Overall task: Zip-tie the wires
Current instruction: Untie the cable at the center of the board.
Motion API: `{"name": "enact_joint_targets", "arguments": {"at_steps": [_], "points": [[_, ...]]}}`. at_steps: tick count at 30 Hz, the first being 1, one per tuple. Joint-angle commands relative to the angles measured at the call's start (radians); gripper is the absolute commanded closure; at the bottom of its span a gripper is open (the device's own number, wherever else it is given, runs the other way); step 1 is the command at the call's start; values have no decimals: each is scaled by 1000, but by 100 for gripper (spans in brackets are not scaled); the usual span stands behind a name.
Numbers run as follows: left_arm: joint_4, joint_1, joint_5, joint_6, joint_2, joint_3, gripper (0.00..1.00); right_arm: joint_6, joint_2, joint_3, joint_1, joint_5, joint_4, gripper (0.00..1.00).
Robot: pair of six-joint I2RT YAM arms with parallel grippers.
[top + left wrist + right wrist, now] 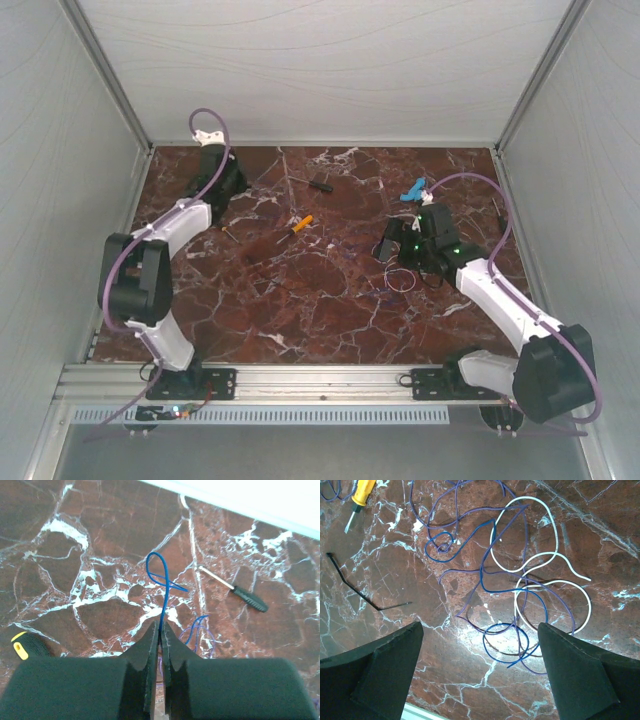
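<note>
The wires lie in a loose tangle of thin blue, purple and white loops on the marble table. From the top view they show faintly as the wires. My right gripper hangs open just above the tangle's near loops, and its jaws hold nothing. From above, the right gripper sits at centre right. My left gripper is shut on a single thin blue wire, which rises from the jaws into a loop. The left gripper is at the far left. A thin black zip tie lies left of the tangle.
An orange-handled screwdriver lies mid-table and a black-handled screwdriver lies farther back. A small blue object sits beyond the right gripper. White walls enclose the table on three sides.
</note>
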Motion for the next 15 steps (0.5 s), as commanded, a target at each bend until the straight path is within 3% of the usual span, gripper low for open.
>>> {"name": "enact_joint_targets", "arguments": {"at_steps": [1, 15], "points": [[60, 3, 4, -19, -99, -20, 100, -15, -43, -16, -4, -18, 25, 3], [154, -49, 234, -12, -399, -150, 100, -9, -179, -37, -4, -107, 96, 4]]}}
